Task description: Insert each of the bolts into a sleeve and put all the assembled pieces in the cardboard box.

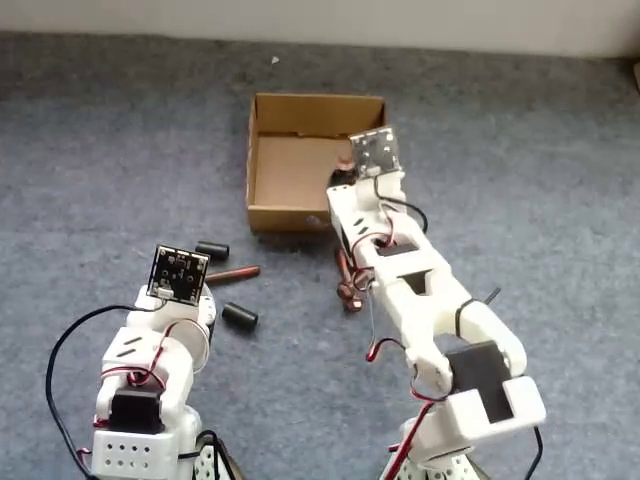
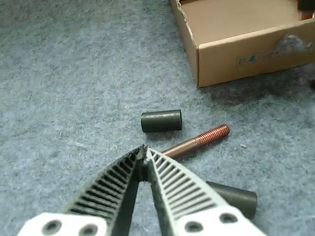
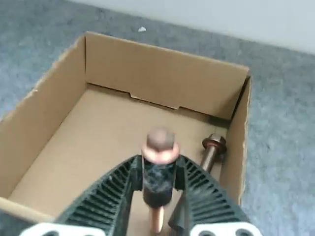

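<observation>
— What is the right gripper (image 3: 158,169) holding?
— It is clamping a sleeved bolt (image 3: 158,183) upright, just above the open cardboard box (image 3: 162,73).
— And the left gripper (image 2: 144,153)?
— It is hanging closed and empty over the worktop (image 2: 74,73); a loose bolt (image 2: 197,141) is lying just beyond its tips, beside a black sleeve (image 2: 161,121).

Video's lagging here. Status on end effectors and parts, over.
Right end effector shut on sleeved bolt, above cardboard box. Left end effector shut, empty, tip at loose bolt, two sleeves beside it. Another bolt in box corner. Nothing blocking the drop.
</observation>
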Available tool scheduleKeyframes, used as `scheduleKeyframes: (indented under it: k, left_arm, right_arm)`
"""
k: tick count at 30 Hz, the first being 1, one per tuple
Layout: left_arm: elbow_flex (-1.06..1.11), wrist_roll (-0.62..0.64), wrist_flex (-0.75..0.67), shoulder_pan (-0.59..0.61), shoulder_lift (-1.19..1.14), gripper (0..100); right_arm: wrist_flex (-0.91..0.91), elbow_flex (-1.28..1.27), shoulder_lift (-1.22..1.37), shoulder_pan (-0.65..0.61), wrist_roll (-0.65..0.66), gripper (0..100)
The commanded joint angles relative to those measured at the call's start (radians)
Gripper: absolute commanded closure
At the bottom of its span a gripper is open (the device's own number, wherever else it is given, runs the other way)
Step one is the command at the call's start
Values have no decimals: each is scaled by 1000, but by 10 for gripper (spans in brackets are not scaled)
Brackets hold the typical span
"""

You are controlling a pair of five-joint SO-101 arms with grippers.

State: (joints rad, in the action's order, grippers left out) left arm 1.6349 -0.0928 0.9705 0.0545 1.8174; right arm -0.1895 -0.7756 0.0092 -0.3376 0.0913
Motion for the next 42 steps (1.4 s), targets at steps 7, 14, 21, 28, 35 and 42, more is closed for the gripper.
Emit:
scheduleKeyframes:
  k: [7, 14, 21, 28, 35, 42]
  left_arm:
    - [-4, -8, -21, 13, 4, 990]
    - [-7, -8, -21, 13, 4, 990]
    - [-7, -8, -21, 15, 4, 990]
    - [-5, -8, -20, 15, 4, 990]
    - [-5, -71, -18, 15, 4, 993]
    - [-5, -75, -17, 15, 4, 993]
  right_arm:
    - [377, 50, -334, -1, 0, 885]
    - [765, 47, -521, -1, -63, 886]
    - [1007, 47, -530, -36, -278, 886]
    - [1032, 108, -384, -64, -359, 886]
    - [1262, 475, -35, -45, -502, 886]
    - [1342, 711, 162, -21, -563, 886]
